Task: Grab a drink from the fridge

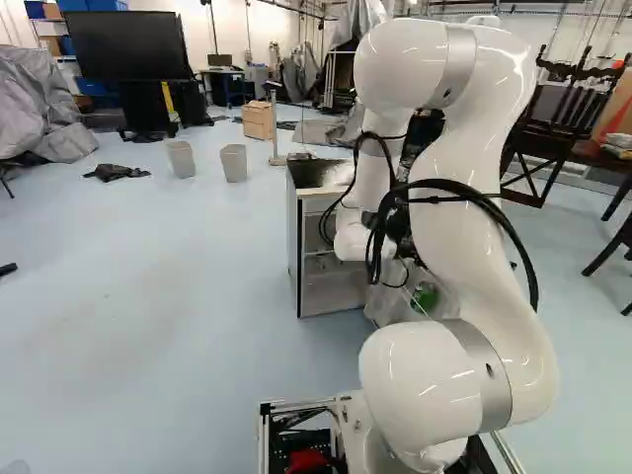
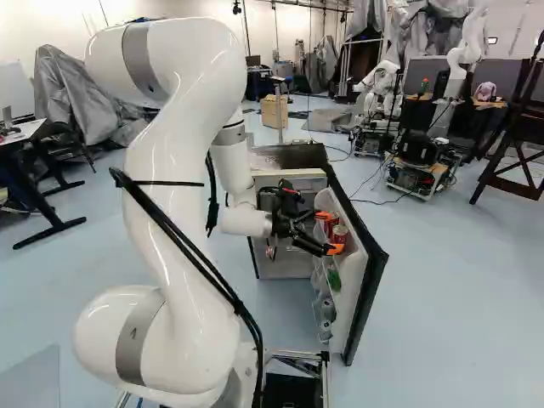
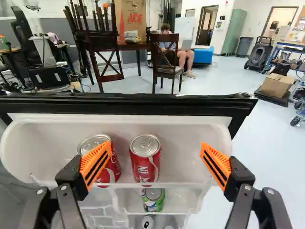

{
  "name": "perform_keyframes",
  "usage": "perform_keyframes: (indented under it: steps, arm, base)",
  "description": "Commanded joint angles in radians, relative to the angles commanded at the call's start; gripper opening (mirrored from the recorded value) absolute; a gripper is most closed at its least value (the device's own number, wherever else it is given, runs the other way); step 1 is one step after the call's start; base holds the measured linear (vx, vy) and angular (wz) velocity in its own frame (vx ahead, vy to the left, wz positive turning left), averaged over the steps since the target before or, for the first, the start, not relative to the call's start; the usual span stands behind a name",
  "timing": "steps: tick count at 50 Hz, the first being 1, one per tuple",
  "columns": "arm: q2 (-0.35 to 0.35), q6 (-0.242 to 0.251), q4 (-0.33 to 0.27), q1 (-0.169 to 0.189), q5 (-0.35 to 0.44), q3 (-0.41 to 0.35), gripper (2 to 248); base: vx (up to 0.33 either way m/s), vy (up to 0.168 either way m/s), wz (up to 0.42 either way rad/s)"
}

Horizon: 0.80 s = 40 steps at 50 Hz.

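In the right base view my gripper (image 2: 330, 232) reaches over the top shelf of the open fridge door (image 2: 371, 265), beside red cans. The wrist view shows the gripper (image 3: 155, 152) open, its orange-padded fingers wide apart. One red can (image 3: 145, 163) stands upright between them without touching either. A second red can (image 3: 112, 168) is partly covered by one finger; contact cannot be told. Both stand in the white door shelf (image 3: 190, 138). A green can (image 3: 153, 201) sits on the shelf below. The fridge body (image 2: 285, 156) is behind the gripper.
The door's black edge (image 3: 143, 104) runs across beyond the cans. Another robot (image 2: 379, 93) stands on a cart past the fridge. Chairs (image 3: 164, 57) and a table are farther off. Two grey bins (image 1: 233, 163) stand on the floor, left of the fridge in the left base view.
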<state>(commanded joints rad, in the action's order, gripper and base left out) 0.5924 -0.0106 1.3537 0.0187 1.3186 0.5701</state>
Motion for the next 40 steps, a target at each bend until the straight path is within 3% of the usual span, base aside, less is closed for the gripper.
perform_keyframes:
  steps: [40]
  arm:
    - [0.043, 0.000, 0.000, 0.027, 0.000, 0.033, 247]
  base:
    - [0.000, 0.000, 0.000]
